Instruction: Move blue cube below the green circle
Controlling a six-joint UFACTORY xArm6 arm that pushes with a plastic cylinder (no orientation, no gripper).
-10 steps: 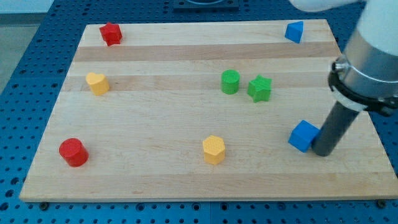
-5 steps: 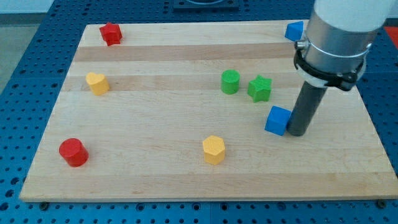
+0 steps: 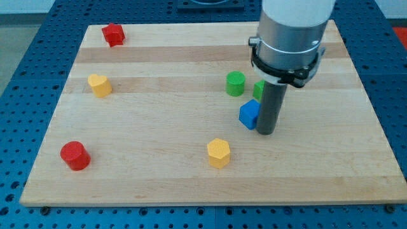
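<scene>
While pressing against the right side of the blue cube, my tip, a bare rod grasping nothing, is standing below-right of the green circle.

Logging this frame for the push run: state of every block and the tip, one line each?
blue cube: just below the green circle, slightly to the view's right of it, touching my tip
green circle block: upright, apart from cube
green block: mostly hidden by arm, shape unclear
yellow hexagon block: alone, view's bottom
yellow block: view's left
red cylinder: bottom left
red block: top left
my tip: against the cube's right side
</scene>
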